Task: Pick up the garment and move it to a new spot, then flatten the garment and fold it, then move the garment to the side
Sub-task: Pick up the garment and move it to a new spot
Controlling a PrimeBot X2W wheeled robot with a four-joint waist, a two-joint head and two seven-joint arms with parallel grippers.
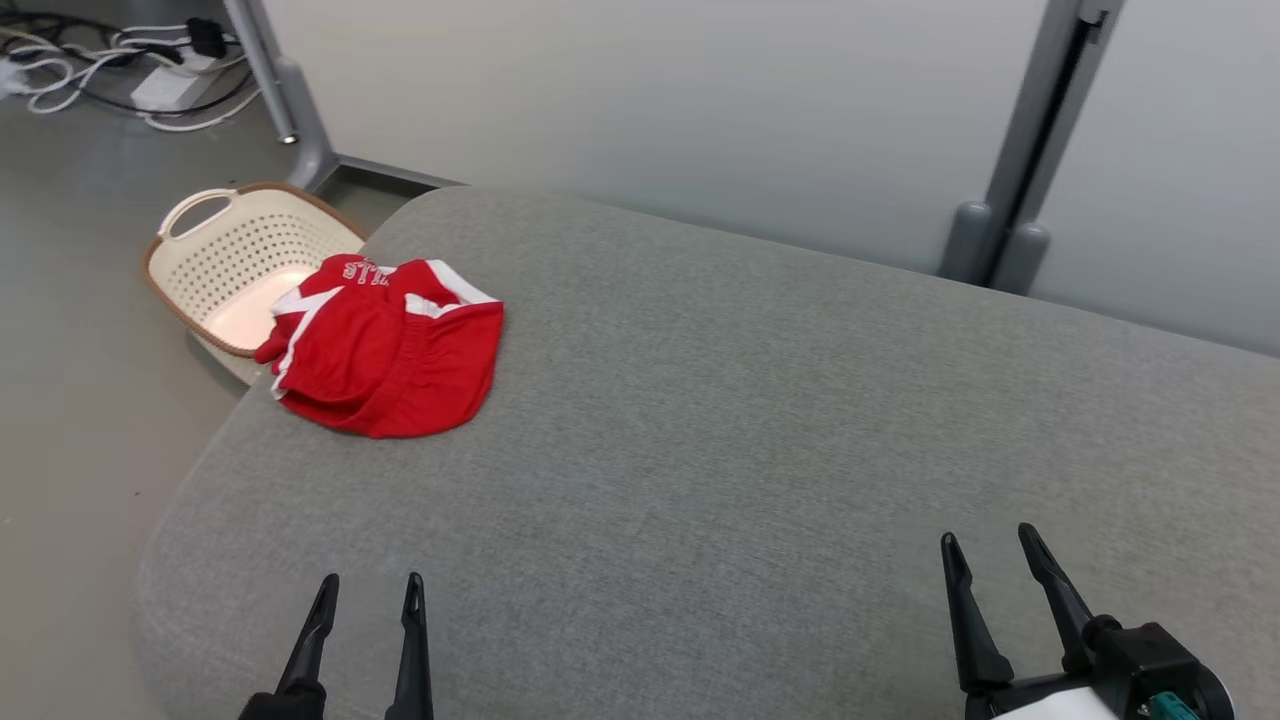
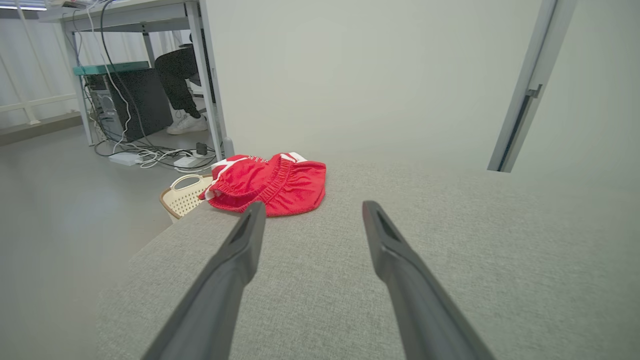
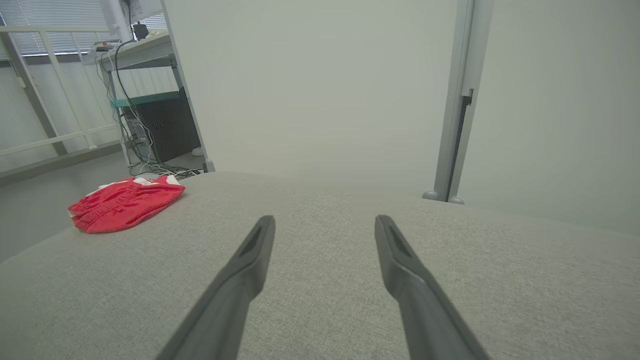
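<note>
With pick-up not yet begun, the crumpled red garment (image 1: 390,350) lay at the worktop's (image 1: 750,420) far left corner, well apart from the left gripper (image 1: 372,580) and right gripper (image 1: 988,533), both spread wide and empty, so a long reach toward it seemed due next.

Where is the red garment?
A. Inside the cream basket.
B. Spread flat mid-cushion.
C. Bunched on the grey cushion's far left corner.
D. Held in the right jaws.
C: the red garment lies crumpled at the far left corner of the grey cushion, next to the cream basket on the floor.
</note>
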